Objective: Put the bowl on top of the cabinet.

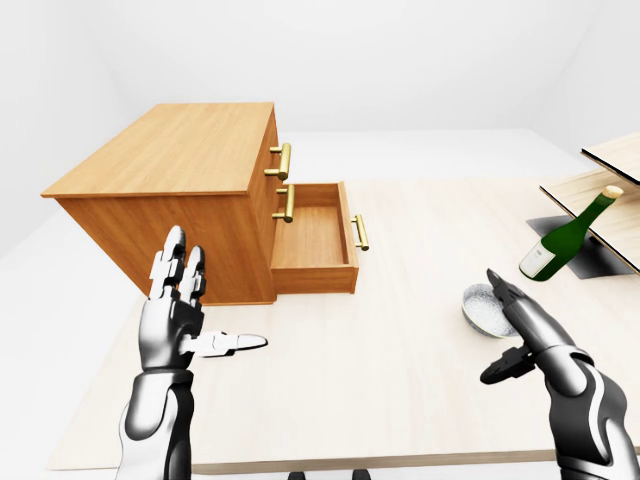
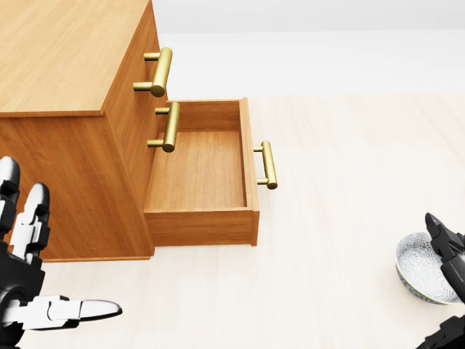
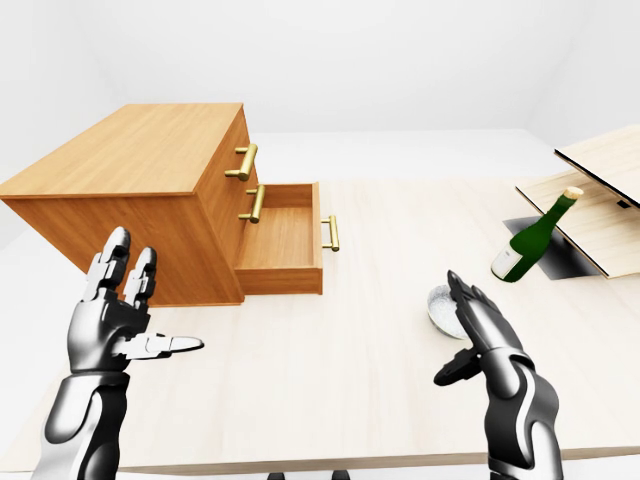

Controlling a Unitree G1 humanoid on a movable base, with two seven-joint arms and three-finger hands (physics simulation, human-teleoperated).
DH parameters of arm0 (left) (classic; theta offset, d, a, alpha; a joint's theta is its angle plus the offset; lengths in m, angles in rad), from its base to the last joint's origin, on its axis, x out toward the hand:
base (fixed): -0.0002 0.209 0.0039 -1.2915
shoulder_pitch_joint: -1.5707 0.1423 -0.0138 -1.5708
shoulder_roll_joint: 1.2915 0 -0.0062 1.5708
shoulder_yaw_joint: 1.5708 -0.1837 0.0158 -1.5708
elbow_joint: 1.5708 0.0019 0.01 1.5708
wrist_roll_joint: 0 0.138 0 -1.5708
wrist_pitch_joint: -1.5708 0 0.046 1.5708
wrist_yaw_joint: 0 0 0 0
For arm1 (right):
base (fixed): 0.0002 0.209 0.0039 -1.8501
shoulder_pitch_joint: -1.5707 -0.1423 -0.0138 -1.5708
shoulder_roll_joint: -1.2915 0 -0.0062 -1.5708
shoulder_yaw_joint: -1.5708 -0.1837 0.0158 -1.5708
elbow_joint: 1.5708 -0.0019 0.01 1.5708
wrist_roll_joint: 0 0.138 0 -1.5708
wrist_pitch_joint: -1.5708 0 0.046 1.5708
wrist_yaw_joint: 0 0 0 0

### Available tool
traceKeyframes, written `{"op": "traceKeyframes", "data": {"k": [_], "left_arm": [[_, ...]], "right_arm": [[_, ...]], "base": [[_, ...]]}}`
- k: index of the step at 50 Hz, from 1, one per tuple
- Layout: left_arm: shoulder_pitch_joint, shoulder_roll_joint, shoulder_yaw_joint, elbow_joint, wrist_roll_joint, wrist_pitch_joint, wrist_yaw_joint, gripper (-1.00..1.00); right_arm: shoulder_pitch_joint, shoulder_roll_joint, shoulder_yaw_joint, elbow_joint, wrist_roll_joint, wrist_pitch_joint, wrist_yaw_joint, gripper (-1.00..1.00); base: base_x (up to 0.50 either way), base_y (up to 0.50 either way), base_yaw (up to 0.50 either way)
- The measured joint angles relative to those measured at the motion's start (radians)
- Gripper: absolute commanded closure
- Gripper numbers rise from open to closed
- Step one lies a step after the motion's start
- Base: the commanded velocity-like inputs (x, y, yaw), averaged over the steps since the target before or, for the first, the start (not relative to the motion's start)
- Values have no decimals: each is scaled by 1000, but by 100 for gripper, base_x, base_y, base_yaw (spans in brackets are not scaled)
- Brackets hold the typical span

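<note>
- Left-eye view first: the bowl [image 1: 480, 311], white and speckled, sits upright on the pale table [image 1: 400, 360] at the lower right, well apart from the cabinet [image 1: 170, 160].
- The right hand [image 1: 535, 340] is right there with it! Its fingers are close together and reach over the bowl's right rim, and the thumb hangs lower down. The hand is unclenched and grasps nothing.
- Do the fingertips actually touch that rim? From this angle, I can't tell.
- In the head view only a dark slice of that hand shows at the right edge, overlapping the bowl's right side.
- Over to the left hand [image 1: 172, 325], raised at the lower left. The palm is splayed, the fingers point up and the thumb juts out to the right. It holds nothing and hovers just beside the cabinet's side panel.
- The cabinet is a wooden box with a flat top. Its lowest drawer [image 1: 312, 240] is pulled out, and the two above it are closed, with brass handles [image 1: 284, 161] showing.
- At the far right, a green bottle [image 1: 565, 238] stands tilted, its neck leaning toward slanted wooden boards [image 1: 600, 190].
</note>
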Motion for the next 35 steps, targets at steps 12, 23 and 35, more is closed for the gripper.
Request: {"op": "traceKeyframes", "data": {"k": [12, 23, 35], "left_arm": [[-1, 0, 0, 2, 1, 0, 1, -100], [-1, 0, -1, 0, 1, 0, 2, -100], [-2, 0, 0, -1, 0, 0, 2, -100]], "right_arm": [[1, -13, 4, 25, 0, 0, 10, -100], [1, -23, 2, 62, 9, 0, 9, -100], [-12, -40, 14, 109, 7, 0, 11, -100]], "base": [[0, 0, 0], [0, 0, 0], [0, 0, 0]]}}
